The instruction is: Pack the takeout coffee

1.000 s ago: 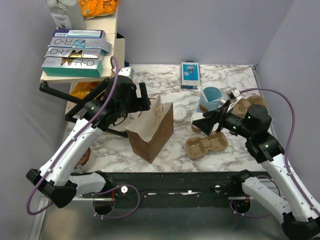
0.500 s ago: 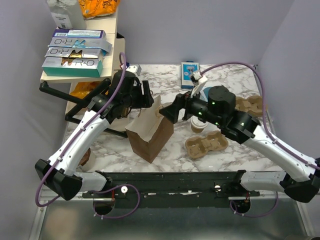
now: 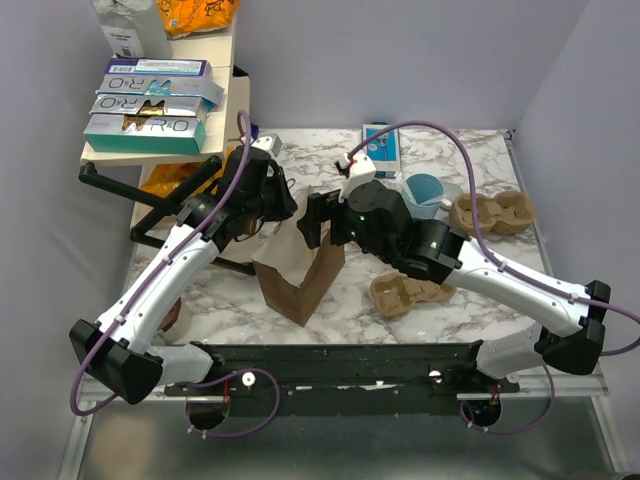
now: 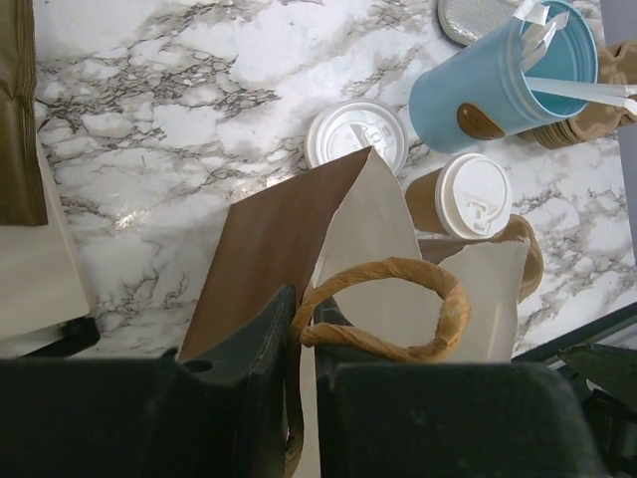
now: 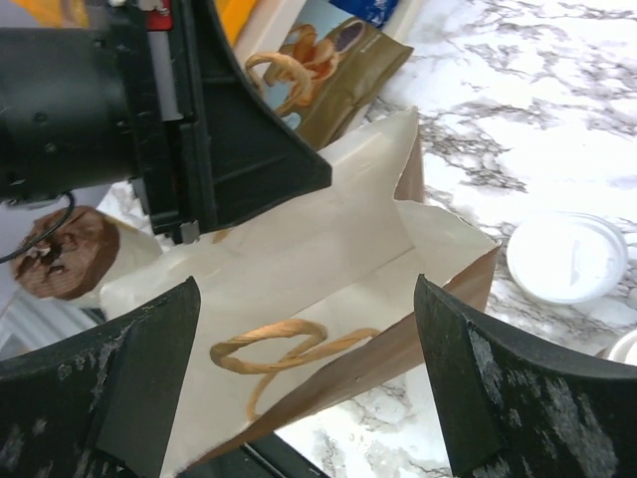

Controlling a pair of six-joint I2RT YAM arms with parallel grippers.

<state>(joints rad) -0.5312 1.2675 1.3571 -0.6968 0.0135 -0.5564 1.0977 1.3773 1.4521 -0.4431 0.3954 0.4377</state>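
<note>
Your left gripper pinches the paper bag by its rim mid-table; your right gripper hangs spread and empty above it. The takeout coffee sits just beyond the bag toward the right edge. It is likely light and crushable, so grip its wall gently below the lid.

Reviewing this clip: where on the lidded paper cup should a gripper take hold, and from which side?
Take the coffee cup by its tan wall just under the white lid, jaws either side of the round body: it stands upright and capped. Probably come from the side of the loose lid, which lies flat, while the blue mug and paper bag crowd the other sides.
</note>
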